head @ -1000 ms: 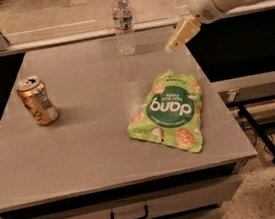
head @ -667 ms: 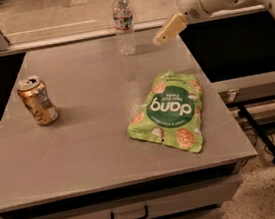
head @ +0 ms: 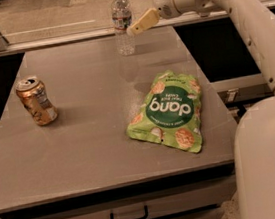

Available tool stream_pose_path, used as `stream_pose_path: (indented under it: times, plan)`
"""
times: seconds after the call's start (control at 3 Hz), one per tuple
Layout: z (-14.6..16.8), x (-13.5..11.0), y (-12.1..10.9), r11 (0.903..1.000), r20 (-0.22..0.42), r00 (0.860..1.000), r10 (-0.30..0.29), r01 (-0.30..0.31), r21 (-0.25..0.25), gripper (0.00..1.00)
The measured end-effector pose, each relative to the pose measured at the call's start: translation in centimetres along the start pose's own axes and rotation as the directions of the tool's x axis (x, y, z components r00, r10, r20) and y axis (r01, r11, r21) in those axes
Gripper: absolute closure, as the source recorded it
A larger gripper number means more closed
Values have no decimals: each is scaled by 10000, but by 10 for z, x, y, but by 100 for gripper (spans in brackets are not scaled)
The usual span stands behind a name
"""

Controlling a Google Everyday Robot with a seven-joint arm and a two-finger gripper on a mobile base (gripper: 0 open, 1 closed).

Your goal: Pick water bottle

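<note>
The water bottle (head: pixel 122 25) is small and clear, with a white cap and a dark label band. It stands upright near the far edge of the grey table (head: pixel 96 137). My gripper (head: pixel 133 29) reaches in from the upper right on the white arm (head: pixel 236 13). Its tip is just right of the bottle, at label height and very close to it. I cannot tell whether it touches the bottle.
An orange-brown drink can (head: pixel 36 101) stands upright at the table's left. A green chip bag (head: pixel 170 112) lies flat at the right front. A drawer with a dark handle (head: pixel 129 216) is below the table's front edge. A railing runs behind the table.
The arm has swung left across the far right of the table, bringing the gripper from well right of the bottle to right beside it. The bottle, can and bag have not moved.
</note>
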State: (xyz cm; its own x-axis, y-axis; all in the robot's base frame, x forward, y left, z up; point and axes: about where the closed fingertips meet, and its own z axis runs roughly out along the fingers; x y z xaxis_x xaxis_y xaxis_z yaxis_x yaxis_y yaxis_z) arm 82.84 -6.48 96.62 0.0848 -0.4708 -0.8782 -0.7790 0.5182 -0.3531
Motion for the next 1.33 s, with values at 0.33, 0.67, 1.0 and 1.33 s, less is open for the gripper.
stream_pose_path:
  times: [0.33, 0.67, 1.0, 1.33]
  plan:
    - [33, -7, 14, 9967, 222, 9976, 652, -640, -498, 0]
    - [60, -8, 31, 9875, 101, 9935, 1135, -1117, -1113, 17]
    - [75, -5, 40, 9783, -88, 9879, 1550, -1547, -1379, 40]
    - [72, -4, 39, 9746, -19, 9833, 1822, -1809, -1319, 62]
